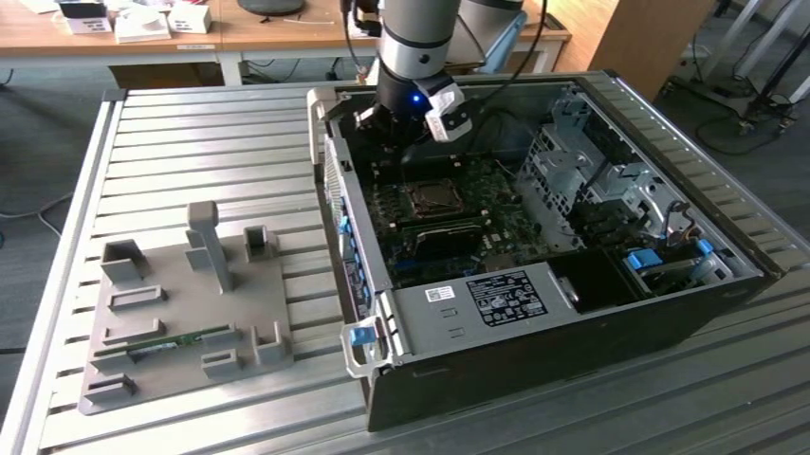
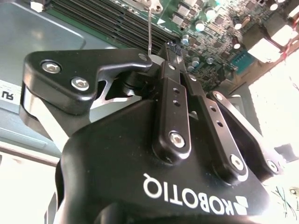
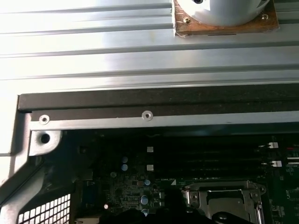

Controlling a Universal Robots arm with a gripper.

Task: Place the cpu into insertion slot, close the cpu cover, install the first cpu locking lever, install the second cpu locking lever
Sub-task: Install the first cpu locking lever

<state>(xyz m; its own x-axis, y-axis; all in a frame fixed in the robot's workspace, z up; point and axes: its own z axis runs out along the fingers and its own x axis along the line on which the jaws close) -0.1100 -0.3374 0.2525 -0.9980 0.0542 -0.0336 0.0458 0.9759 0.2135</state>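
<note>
Fingers (image 2: 172, 70) pinched shut on nothing, tips at the thin locking lever (image 2: 149, 28) beside the cpu cover (image 3: 217, 189), probably to press it.

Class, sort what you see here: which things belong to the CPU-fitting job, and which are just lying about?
Job in hand: tool; cpu cover; green board; computer case.

Lying about: grey fixture tray; memory stick lying in it; white boxes behind.

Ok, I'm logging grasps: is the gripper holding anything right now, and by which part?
The gripper looks shut on nothing, its tips just beside the wire rod of a thin locking lever.
</note>
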